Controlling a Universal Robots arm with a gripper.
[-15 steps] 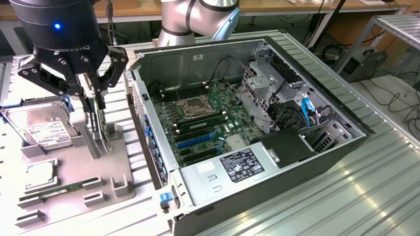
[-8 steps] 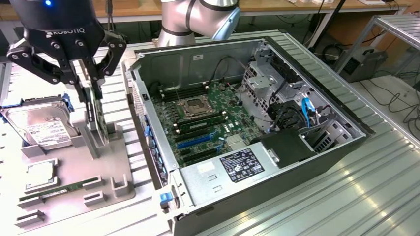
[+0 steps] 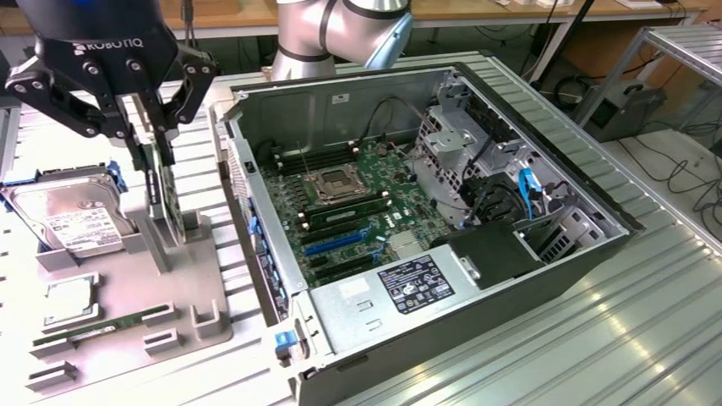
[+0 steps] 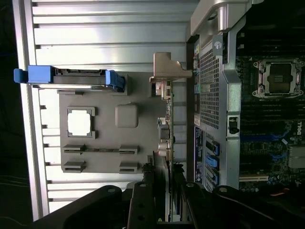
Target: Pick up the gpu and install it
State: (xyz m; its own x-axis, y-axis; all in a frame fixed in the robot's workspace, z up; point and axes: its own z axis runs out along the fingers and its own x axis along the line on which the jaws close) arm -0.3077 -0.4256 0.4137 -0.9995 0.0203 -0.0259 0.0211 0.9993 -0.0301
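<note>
Gripper (image 3: 159, 159) sits at the top edge of the gpu (image 3: 164, 220), and we cannot tell if it is squeezing the card or only close around it. The gpu stands on its thin edge in the grey holder (image 3: 203, 296), near the hard drive (image 3: 73, 216), beside the open computer case (image 3: 338, 309). We think a good hold is in the middle of the edge, firm but gentle, with a straight pull up.

**Cut off, covered, unreadable**

The gripper (image 3: 158, 162) and arm (image 3: 338, 34) run off the exterior view's top edge. The gripper covers the top of the graphics card (image 3: 166, 216), which stands edge-on, its face unseen. Print on the hard drive (image 3: 70, 222) and the computer case's (image 3: 293, 106) label (image 3: 415, 283) is too small to read.
</note>
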